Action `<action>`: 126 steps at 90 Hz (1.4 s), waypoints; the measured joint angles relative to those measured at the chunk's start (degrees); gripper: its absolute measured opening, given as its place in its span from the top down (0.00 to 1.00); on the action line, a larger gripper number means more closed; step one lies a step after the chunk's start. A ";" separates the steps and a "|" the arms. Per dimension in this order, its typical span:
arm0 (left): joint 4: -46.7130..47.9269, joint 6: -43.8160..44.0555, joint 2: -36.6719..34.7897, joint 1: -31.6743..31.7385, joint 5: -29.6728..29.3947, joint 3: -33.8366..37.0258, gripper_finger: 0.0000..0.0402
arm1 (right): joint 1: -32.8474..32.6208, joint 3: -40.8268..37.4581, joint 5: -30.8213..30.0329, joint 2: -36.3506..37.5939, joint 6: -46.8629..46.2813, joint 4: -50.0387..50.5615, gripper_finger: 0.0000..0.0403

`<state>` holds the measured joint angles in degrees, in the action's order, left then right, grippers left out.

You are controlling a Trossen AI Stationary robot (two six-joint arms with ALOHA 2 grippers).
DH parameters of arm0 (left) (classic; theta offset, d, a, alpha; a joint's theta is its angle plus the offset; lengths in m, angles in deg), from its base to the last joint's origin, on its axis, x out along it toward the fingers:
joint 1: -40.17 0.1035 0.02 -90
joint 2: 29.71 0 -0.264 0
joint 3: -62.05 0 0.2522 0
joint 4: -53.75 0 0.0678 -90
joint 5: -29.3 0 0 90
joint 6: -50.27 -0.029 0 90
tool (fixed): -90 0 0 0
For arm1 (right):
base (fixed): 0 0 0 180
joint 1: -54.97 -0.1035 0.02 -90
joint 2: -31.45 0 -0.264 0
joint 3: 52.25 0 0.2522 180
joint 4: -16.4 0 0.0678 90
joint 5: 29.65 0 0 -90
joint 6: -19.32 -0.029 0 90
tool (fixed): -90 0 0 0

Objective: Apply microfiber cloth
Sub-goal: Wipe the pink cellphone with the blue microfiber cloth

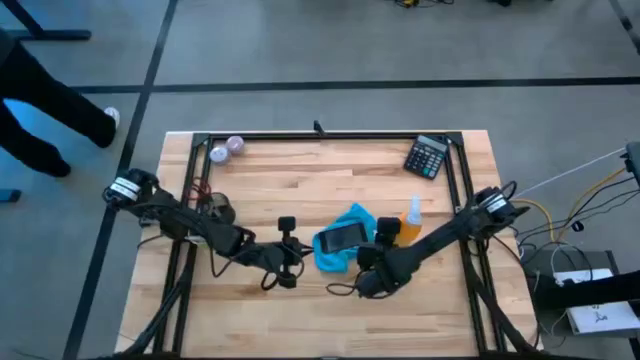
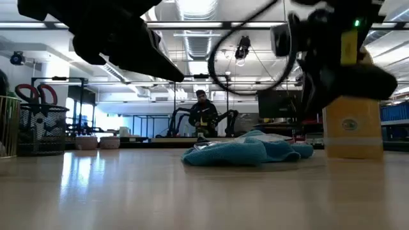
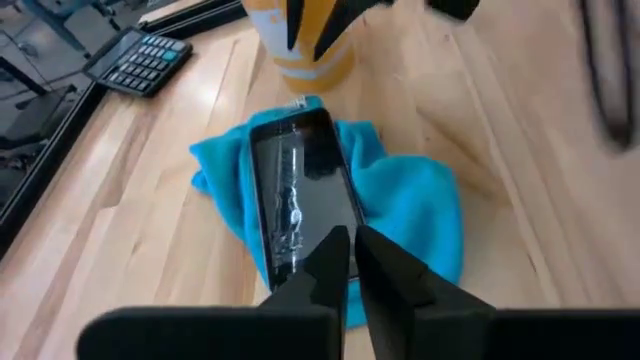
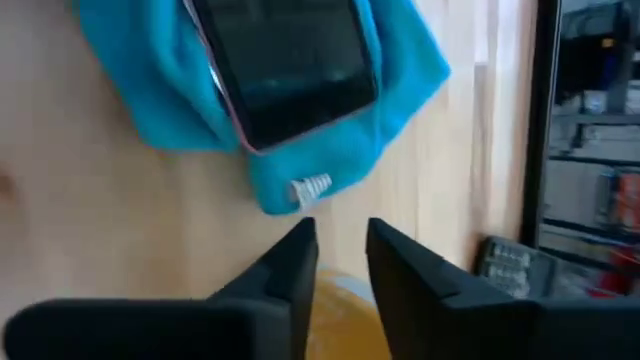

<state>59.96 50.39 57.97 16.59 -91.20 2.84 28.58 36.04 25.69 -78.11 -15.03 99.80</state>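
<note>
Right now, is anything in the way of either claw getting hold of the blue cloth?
Yes. A black phone lies on top of the cloth, covering its middle. Only the edges are free. The orange bottle stands beside it, near the right claw.

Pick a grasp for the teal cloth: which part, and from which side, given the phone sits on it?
Probably the bare bunched corner of the microfiber cloth that sticks out past the phone. The phone covers the middle, so come straight down on that free edge, on the side away from the orange spray bottle. The left end effector, fingers nearly together, already faces it; the right end effector hangs near the bottle.
</note>
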 joint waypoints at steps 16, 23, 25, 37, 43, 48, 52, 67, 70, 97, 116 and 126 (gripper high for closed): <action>-0.07 0.00 0.00 -0.01 0.02 0.28 0.99 | 0.56 -1.31 1.07 -0.93 -2.00 4.19 0.97; -0.20 0.00 0.00 0.04 0.02 0.28 0.99 | 0.56 -2.48 1.00 -0.46 -2.06 4.39 0.99; -0.18 0.00 0.00 0.04 0.02 0.28 0.99 | 0.54 -2.94 0.88 -0.23 -2.07 4.41 0.99; -0.21 0.00 0.00 0.04 0.02 0.28 0.99 | 0.89 -5.98 0.39 1.23 -4.12 4.37 1.00; -0.54 0.00 0.00 0.04 0.01 0.28 1.00 | 1.36 -7.64 -0.52 1.82 -5.49 2.63 1.00; -0.59 0.00 0.00 0.04 0.02 0.28 1.00 | 1.70 -8.83 -0.81 2.13 -5.10 -1.15 1.00; -0.50 0.07 0.00 0.04 0.02 0.28 1.00 | 1.83 -9.83 -0.81 2.25 -3.90 -4.72 1.00; -0.59 0.58 0.00 0.28 0.03 1.88 1.00 | 2.65 -11.79 0.61 2.31 1.10 -15.09 1.00; -0.56 1.12 0.00 0.54 0.04 2.43 1.00 | 2.80 -11.75 0.66 2.29 1.68 -16.18 1.00; -4.26 12.05 3.61 6.05 0.45 6.16 1.00 | 3.15 -8.89 0.71 2.32 9.90 -28.83 1.00; -3.39 12.52 8.28 8.63 6.55 5.95 1.00 | 4.60 -9.41 5.27 2.32 16.79 -43.70 1.00; -3.39 12.43 8.78 8.76 6.66 5.88 1.00 | 4.98 -9.31 6.61 2.32 17.91 -44.51 1.00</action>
<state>56.57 62.82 66.75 25.35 -84.54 8.72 33.57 26.73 32.30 -75.80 2.88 55.28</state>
